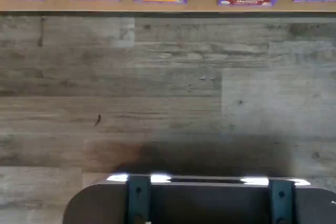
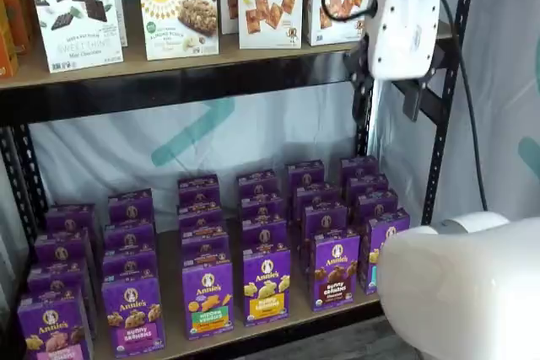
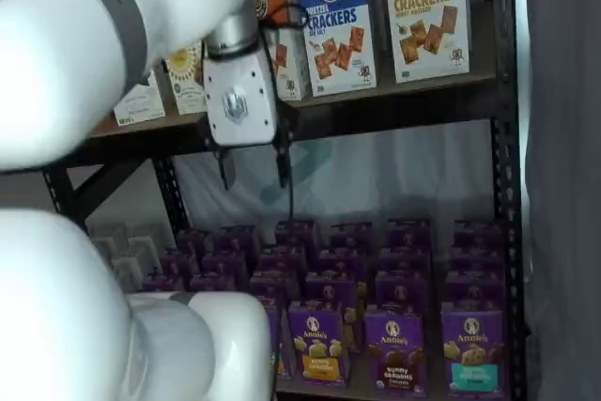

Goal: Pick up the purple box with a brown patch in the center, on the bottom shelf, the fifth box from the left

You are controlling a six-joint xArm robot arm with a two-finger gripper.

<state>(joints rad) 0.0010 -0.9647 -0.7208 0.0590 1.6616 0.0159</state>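
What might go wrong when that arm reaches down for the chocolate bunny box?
The purple box stands between lookalike purple neighbours on the bottom shelf, so the gripper could nudge or grab the wrong one. It also hangs high beside the rack's black post and might clip it descending.

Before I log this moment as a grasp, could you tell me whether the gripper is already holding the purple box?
No: in both shelf views the gripper hangs open and empty by the upper shelf, while the purple box stands on the bottom shelf.

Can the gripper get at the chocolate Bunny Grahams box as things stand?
Probably yes: the purple box stands in the front row of the bottom shelf, its face unblocked. The gripper, fingers apart, hangs well above it.
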